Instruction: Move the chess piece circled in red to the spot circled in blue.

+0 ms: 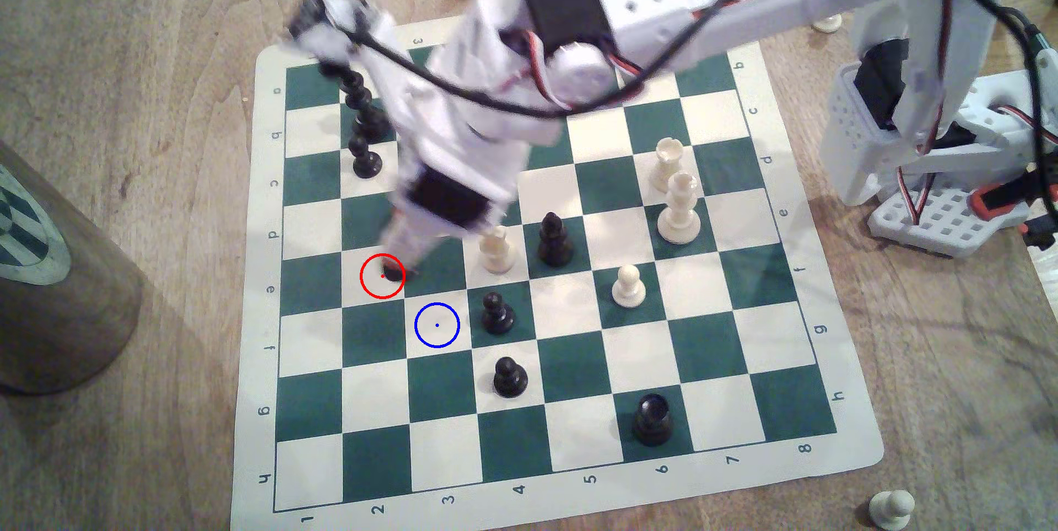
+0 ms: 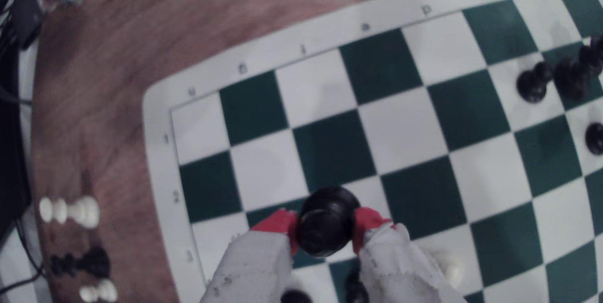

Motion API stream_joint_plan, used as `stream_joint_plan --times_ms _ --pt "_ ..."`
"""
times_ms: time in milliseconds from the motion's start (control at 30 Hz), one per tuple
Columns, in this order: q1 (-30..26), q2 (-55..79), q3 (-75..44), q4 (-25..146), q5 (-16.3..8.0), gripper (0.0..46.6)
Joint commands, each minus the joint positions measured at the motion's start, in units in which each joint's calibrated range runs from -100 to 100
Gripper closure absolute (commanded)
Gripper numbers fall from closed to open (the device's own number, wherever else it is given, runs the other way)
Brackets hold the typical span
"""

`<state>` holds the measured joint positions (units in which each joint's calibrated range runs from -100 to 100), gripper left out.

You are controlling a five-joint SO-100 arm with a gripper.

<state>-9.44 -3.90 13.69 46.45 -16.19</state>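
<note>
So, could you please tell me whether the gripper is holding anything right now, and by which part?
The gripper has its jaws closed on the black chess piece, one red tip on each side of its rounded head.

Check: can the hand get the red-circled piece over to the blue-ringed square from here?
Probably yes. The hand already brackets the chess piece, and the blue-ringed square sits bare, diagonally adjacent; the nearest black pawn stands one square beyond.

A wooden table (image 1: 143, 107) carries a green-and-white chessboard mat (image 1: 847, 439).
</note>
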Motion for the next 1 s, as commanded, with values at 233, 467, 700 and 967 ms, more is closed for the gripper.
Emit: stream_joint_plan --times_ms 233,467,700,967 --pt "-1.63 1.86 1.0 -3.37 1.07 46.4" --pt "-1.47 7.72 -0.27 -5.26 1.17 46.4" --pt "-1.39 12.3 -4.08 -5.26 0.88 46.4" --pt "-1.16 14.59 -7.07 -5.26 0.73 46.4"
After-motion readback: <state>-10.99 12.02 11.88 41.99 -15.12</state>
